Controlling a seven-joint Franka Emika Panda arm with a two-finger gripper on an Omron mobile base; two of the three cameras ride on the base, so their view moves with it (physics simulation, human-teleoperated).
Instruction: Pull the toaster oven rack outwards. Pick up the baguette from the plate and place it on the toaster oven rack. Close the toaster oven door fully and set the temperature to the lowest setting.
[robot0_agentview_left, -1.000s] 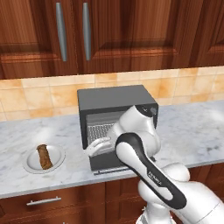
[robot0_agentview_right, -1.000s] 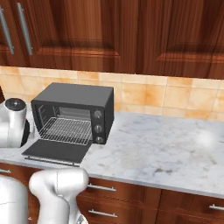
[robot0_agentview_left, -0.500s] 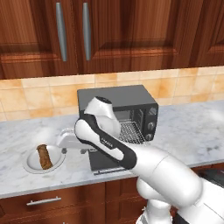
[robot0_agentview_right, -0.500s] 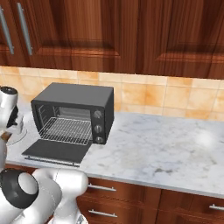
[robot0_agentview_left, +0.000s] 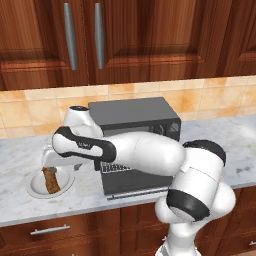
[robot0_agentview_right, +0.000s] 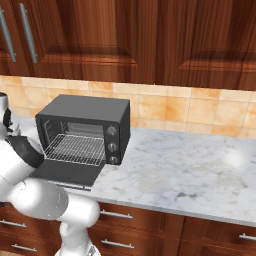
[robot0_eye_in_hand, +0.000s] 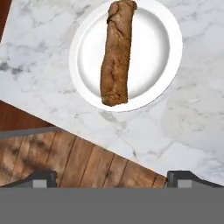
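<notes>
The brown baguette (robot0_eye_in_hand: 117, 52) lies lengthwise on the round white plate (robot0_eye_in_hand: 151, 52), close to the counter's front edge. My gripper (robot0_eye_in_hand: 113, 178) hovers above them, open, nothing between its fingertips (robot0_eye_in_hand: 41, 178). Seen from the left base, the gripper (robot0_agentview_left: 50, 162) hangs just over the baguette (robot0_agentview_left: 50, 181) and plate (robot0_agentview_left: 35, 186), left of the toaster oven (robot0_agentview_left: 137, 117). The oven (robot0_agentview_right: 87, 112) has its door (robot0_agentview_right: 67, 172) dropped open and flat. The silver rack (robot0_agentview_right: 75, 149) sticks partly out of the cavity. Three knobs (robot0_agentview_right: 113, 145) run down the oven's right side.
My white arm reaches across the oven front in the left base view. Wooden cabinets hang above the tiled backsplash, and drawers sit below the counter edge. Marble counter (robot0_agentview_right: 190, 170) stretches to the right of the oven.
The arm has swung left from the oven's open front to above the plate. The gripper has stayed open. Oven, rack and baguette have not moved.
</notes>
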